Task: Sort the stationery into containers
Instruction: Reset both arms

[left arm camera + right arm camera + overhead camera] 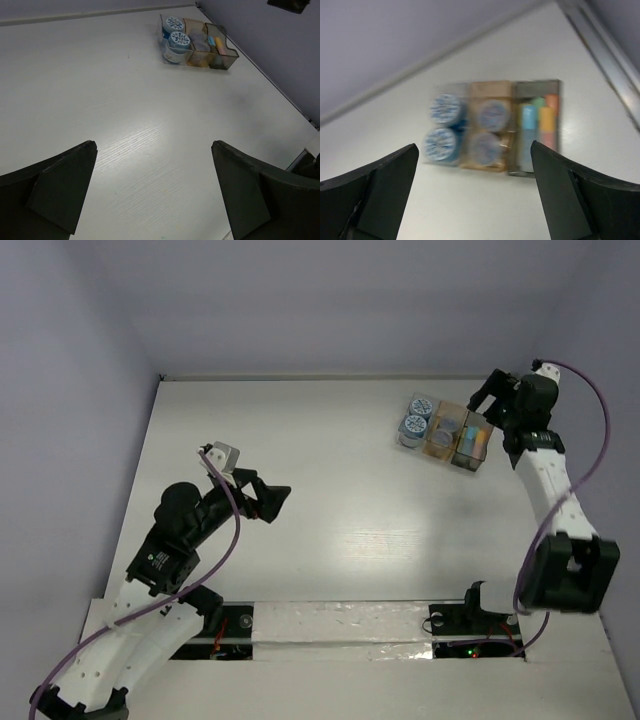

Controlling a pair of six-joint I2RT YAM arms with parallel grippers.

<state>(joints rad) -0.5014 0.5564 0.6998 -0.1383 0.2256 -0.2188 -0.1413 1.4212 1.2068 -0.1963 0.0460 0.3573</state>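
Amber box (441, 436) held two rolls (492, 115), two more just left, grey box (472, 440) of markers (540, 125) touched its right — right gripper (473, 146) near it, jaws spread and empty, left gripper (154, 144) well apart, likewise.

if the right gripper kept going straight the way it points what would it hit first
Most likely the translucent amber-brown rectangular box, holding two round patterned rolls; it sits centred ahead of the open right gripper, though the blurred view leaves depth unclear.

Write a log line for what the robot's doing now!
left gripper: open, empty | right gripper: open, empty | markers: in grey box | two rolls: in amber box
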